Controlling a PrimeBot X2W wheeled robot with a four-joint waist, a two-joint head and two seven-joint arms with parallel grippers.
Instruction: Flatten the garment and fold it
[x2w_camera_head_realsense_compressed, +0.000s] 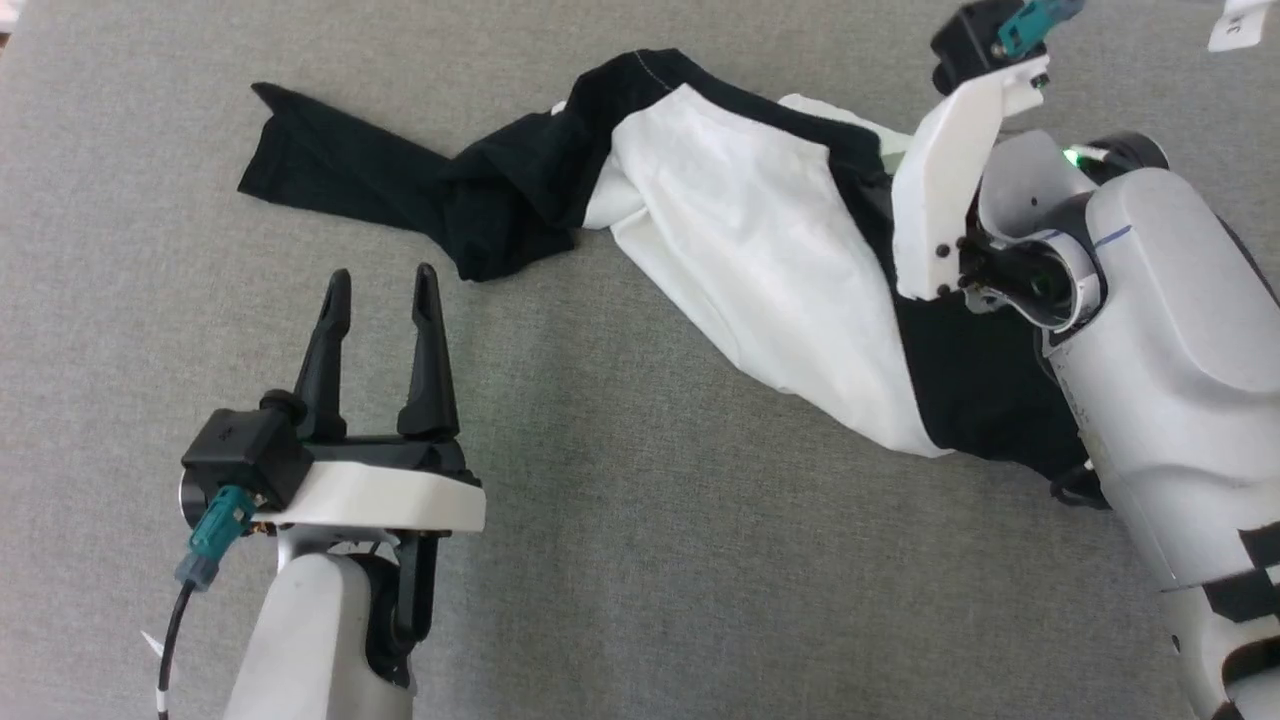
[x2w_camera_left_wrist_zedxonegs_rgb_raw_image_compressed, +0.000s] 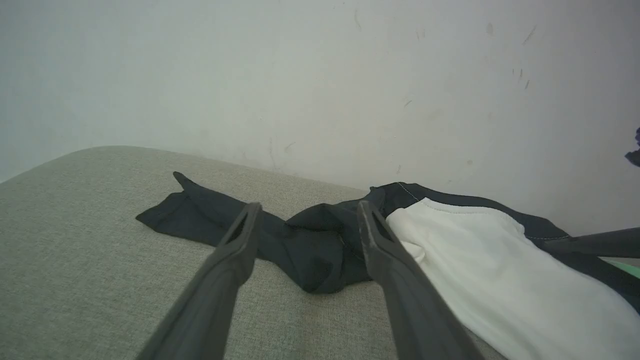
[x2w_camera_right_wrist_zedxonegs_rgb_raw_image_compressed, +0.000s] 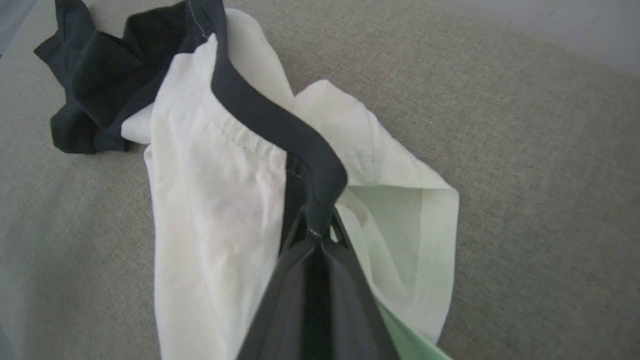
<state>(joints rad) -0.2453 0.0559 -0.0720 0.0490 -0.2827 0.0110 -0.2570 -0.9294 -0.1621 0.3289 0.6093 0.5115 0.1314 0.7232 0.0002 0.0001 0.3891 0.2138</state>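
Note:
The garment (x2w_camera_head_realsense_compressed: 740, 230), a white shirt with black sleeves, lies crumpled on the grey cloth surface (x2w_camera_head_realsense_compressed: 620, 520). One black sleeve (x2w_camera_head_realsense_compressed: 340, 180) stretches out to the far left. My left gripper (x2w_camera_head_realsense_compressed: 383, 275) hovers open just short of that sleeve, with nothing between its fingers; the left wrist view shows its open fingers (x2w_camera_left_wrist_zedxonegs_rgb_raw_image_compressed: 309, 207) framing the bunched black cloth (x2w_camera_left_wrist_zedxonegs_rgb_raw_image_compressed: 320, 250). My right arm (x2w_camera_head_realsense_compressed: 1150, 330) reaches over the shirt's right end. In the right wrist view my right gripper (x2w_camera_right_wrist_zedxonegs_rgb_raw_image_compressed: 316, 227) is shut on a black fold of the garment (x2w_camera_right_wrist_zedxonegs_rgb_raw_image_compressed: 215, 200), which rises slightly to the pinch.
A pale wall (x2w_camera_left_wrist_zedxonegs_rgb_raw_image_compressed: 320, 75) stands just behind the far edge of the surface. A white tag (x2w_camera_head_realsense_compressed: 1240, 25) shows at the top right corner of the head view. Bare grey cloth spreads in front of the shirt and to the right of it (x2w_camera_right_wrist_zedxonegs_rgb_raw_image_compressed: 525, 175).

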